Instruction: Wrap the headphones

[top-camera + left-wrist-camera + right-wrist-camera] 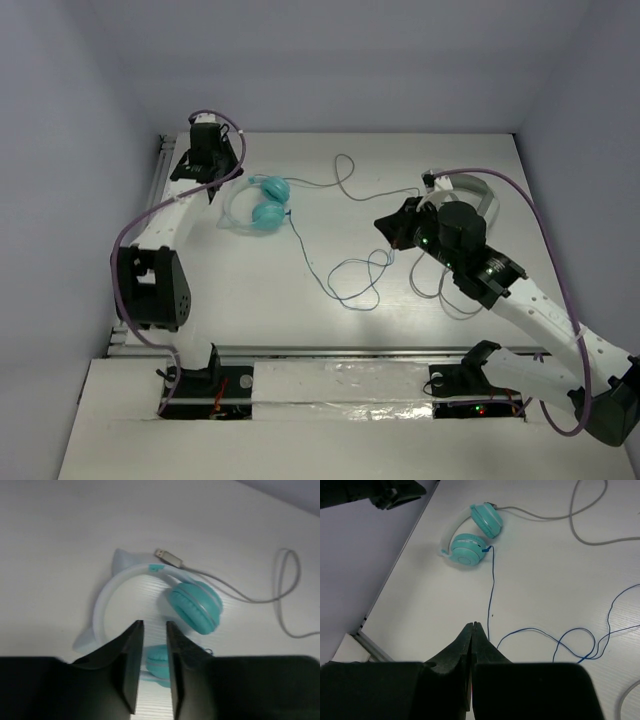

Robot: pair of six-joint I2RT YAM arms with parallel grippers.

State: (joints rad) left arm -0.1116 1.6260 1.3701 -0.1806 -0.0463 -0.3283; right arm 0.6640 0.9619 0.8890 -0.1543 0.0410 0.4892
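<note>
The white bench (400, 150) carries everything. The left arm (150, 280) reaches to its far-left corner, and the right arm (520, 300) bends toward the middle. Grey headphones (480, 188) lie partly under the right arm. The headphones (262, 205) lie flat at the far left, teal cups close together, just beside the left claw (152, 627). Their blue cable (492, 595) runs from one cup to loose loops near the right claw (472, 627). A pale cable (235, 592) ends in a plug (169, 557) beside the headband. The left claw stands over the headband with a narrow gap, holding nothing. The right claw is pressed closed and empty.
</note>
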